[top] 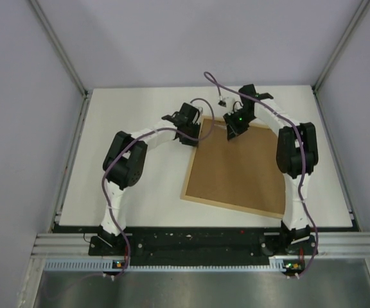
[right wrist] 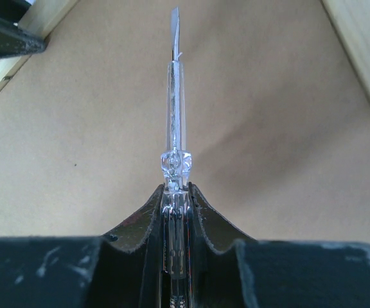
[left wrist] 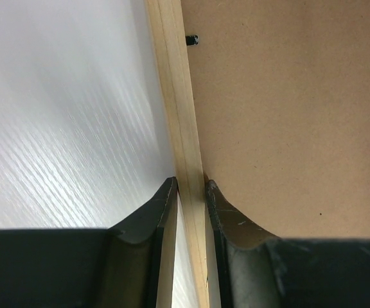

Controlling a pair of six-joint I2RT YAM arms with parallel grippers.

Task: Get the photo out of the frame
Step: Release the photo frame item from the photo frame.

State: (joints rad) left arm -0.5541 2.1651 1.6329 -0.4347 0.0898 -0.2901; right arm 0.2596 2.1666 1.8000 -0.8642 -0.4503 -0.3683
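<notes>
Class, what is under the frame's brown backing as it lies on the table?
The frame lies back-up on the white table. Only its brown backing shows; anything beneath, the photo included, is covered.

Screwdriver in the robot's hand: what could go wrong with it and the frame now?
1. The screwdriver is thin, and the right gripper holds it only by its clear handle. If pushed hard, it might slip or tilt.
2. Its flat tip points at the brown backing, so it might scratch or dent it.
3. The left gripper pinches only the narrow wooden edge of the frame, so that could slide loose.
</notes>
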